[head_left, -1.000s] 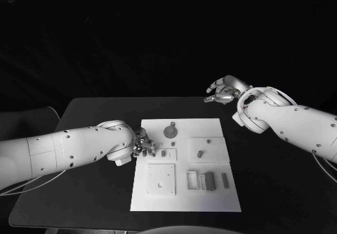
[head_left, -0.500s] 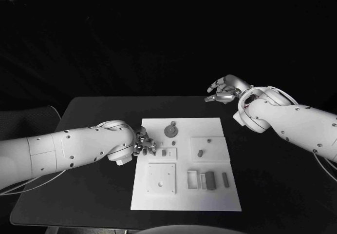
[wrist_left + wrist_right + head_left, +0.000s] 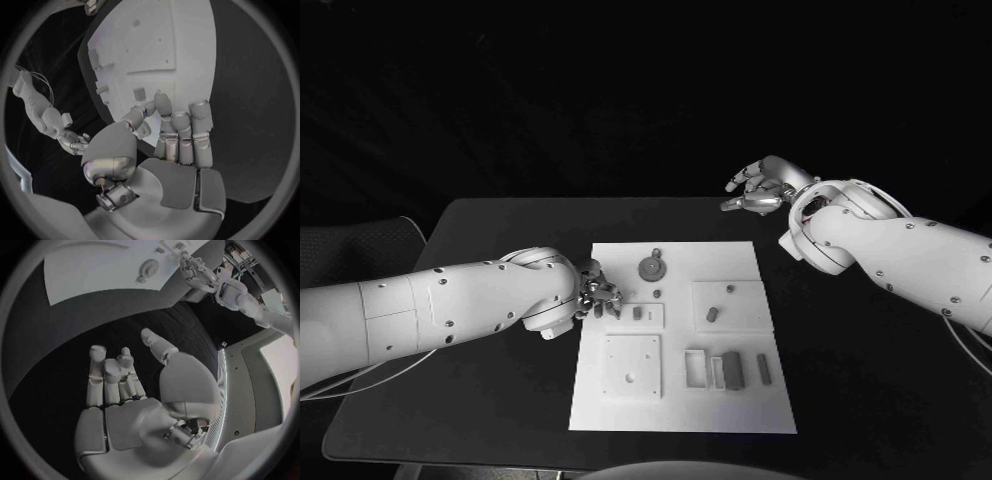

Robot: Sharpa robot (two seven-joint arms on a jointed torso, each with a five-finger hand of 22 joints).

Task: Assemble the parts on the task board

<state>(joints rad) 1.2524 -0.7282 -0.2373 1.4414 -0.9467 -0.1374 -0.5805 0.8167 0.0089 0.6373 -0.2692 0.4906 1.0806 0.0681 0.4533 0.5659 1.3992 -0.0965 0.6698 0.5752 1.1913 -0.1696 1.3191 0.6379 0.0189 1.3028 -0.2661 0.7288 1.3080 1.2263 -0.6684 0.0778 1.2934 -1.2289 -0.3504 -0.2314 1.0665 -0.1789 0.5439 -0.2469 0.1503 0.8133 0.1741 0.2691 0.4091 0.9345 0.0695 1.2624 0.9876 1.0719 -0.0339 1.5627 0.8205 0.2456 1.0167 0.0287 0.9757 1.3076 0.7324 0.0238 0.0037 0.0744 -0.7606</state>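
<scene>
Left hand [image 3: 596, 298] sits at the task board's [image 3: 733, 420] left edge, toward the far end, fingers curled inward over the white plate. In the left wrist view the fingertips [image 3: 164, 106] bunch close to a small part [image 3: 139, 93] on the board; whether anything is pinched between them cannot be told from these frames.

Right hand [image 3: 762, 187] hangs above the dark surface [image 3: 502, 225] beyond the board's far-right corner, well apart from all parts. Right wrist view shows its fingers [image 3: 103, 372] loosely spread, holding nothing.

Key relation: the small upright part [image 3: 638, 314] in its recess lies just beside the left hand, on the side toward the board's middle. Its long axis appears to run along the board's length. The round part [image 3: 649, 268] sits slightly farther, ahead of the same hand. A row of two open boxes, a thick block and one slim bar [image 3: 730, 368] lies well clear of both hands.

Judgement: left hand is much the nearer to the parts; any next pick likely falls to it, reaching a short way toward the board's centre.
</scene>
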